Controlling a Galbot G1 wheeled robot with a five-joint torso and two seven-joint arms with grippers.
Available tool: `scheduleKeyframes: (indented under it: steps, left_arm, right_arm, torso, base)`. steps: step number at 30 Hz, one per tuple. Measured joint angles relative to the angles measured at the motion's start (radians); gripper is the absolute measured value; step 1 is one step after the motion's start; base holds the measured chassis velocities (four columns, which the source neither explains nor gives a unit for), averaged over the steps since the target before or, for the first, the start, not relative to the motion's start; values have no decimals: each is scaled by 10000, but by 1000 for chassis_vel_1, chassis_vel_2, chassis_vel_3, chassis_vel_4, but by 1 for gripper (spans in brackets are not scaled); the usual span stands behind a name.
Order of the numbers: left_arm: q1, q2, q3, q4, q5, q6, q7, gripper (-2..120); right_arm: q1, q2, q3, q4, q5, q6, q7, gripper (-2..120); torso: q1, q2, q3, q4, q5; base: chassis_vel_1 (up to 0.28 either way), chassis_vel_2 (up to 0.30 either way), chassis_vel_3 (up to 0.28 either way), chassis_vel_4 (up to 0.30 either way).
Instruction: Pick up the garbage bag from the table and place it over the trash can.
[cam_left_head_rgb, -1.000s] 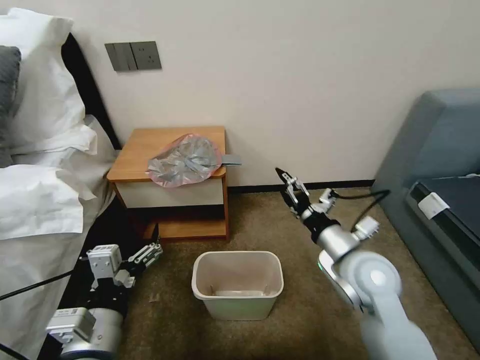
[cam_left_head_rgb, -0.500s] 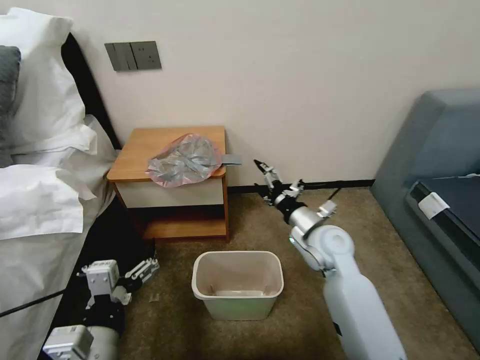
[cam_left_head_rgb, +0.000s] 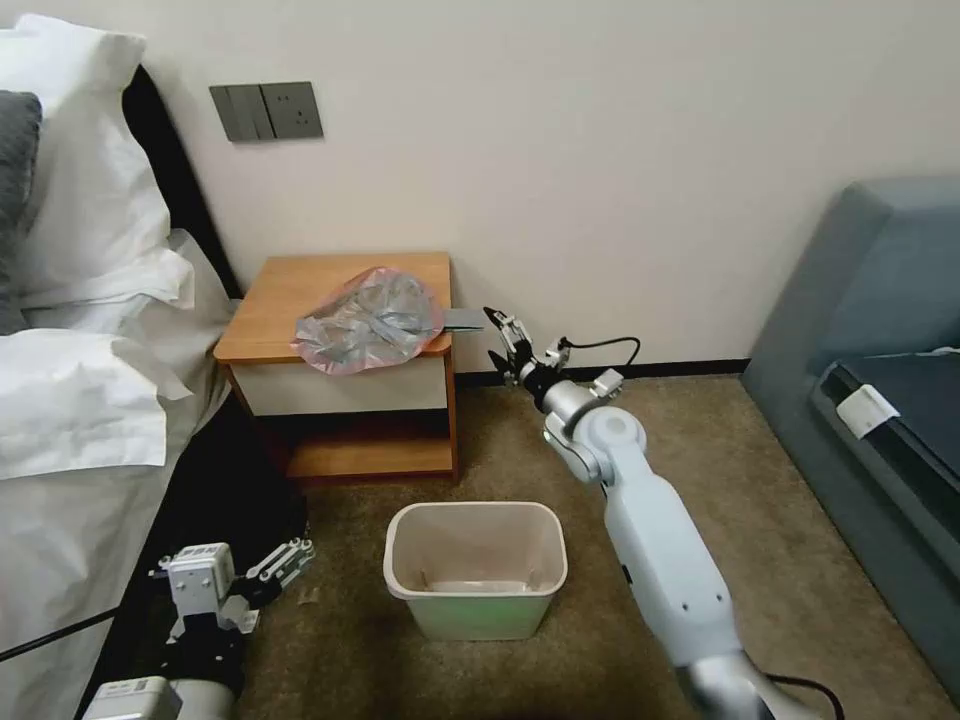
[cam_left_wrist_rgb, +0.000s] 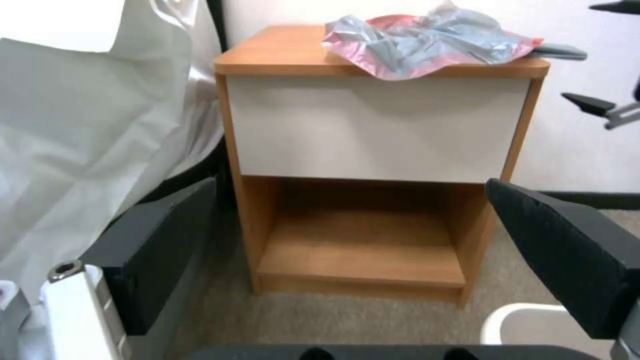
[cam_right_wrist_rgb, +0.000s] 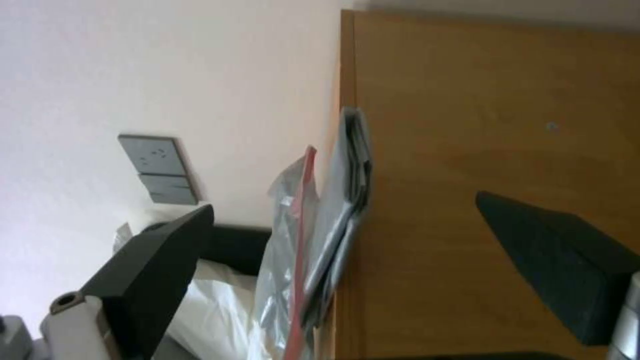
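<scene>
Reaching beside the table, the right gripper was wide open and empty. The garbage bag lay on its top. The left gripper, open, waited near the trash can.

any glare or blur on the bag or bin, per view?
Head view: the crinkly translucent grey garbage bag shows glossy highlights; the cream-beige plastic trash can is evenly lit with a shaded interior. Left wrist view: the bag is sharp. Right wrist view: the open right gripper has soft, defocused black fingers.
</scene>
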Motion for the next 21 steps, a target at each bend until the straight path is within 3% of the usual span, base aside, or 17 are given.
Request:
scheduleKeyframes:
  steps: [6, 8, 14, 16, 21]
  left_arm:
    - [209, -58, -5, 0, 55, -168, 117, 100]
    - [377, -76, -6, 0, 94, -278, 152, 100]
    - [425, -64, -4, 0, 106, -317, 157, 100]
    - [425, -51, -5, 0, 107, -332, 159, 100]
    - [449, -21, -30, 0, 109, -377, 160, 100]
  right_arm:
    - [262, 247, -94, -395, -389, 108, -261, 97]
    - [413, 381, -83, -617, -491, 163, -341, 86]
    - [481, 492, -80, -747, -625, 210, -406, 71]
    - [482, 563, -69, -755, -723, 239, -409, 58]
    - [482, 614, -68, -751, -827, 265, -410, 44]
  torso:
    - [0, 0, 0, 0, 1]
    - [0, 0, 0, 0, 1]
    - [0, 0, 0, 0, 1]
    - [0, 0, 0, 0, 1]
    - [0, 0, 0, -1, 1]
  base:
    - [0, 0, 0, 0]
    - [0, 0, 0, 0]
    - [0, 0, 0, 0]
    - [0, 0, 0, 0]
    - [0, 0, 0, 0]
